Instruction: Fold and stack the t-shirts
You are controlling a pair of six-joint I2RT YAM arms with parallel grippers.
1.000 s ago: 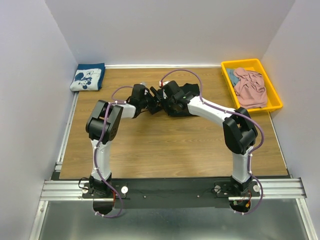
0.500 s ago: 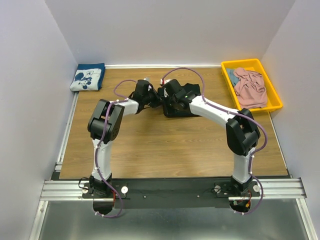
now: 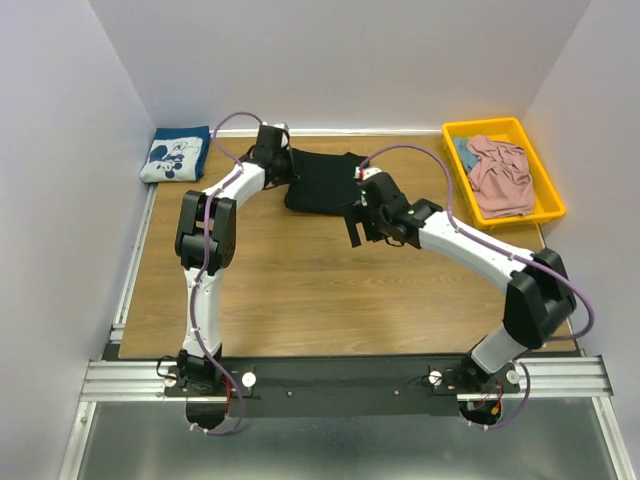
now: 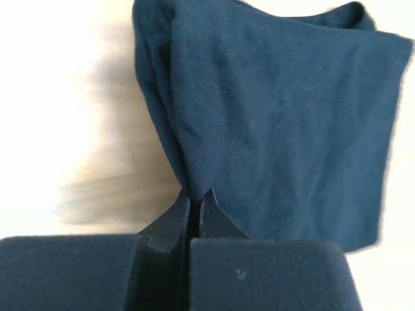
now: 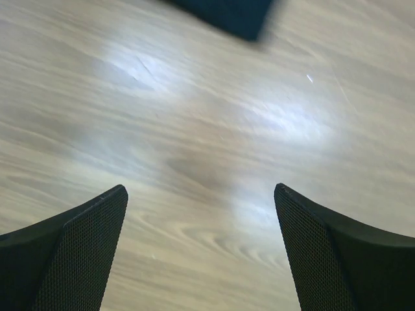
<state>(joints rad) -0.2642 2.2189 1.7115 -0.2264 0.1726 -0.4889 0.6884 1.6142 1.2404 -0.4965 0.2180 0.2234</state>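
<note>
Folded black shirt point(image 3: 322, 182) flat at far middle of table point(image 3: 300, 290). Left edge pinched by left gripper point(image 4: 194, 204), fingers pressed together on a tuck of cloth. Spread wide over bare wood: right gripper point(image 5: 200, 191), just on the near side of the shirt's right corner. Folded navy shirt point(image 3: 175, 157) with white mouse print in far left corner. Crumpled pink shirt point(image 3: 498, 172) in yellow tray point(image 3: 480, 124) at far right.
</note>
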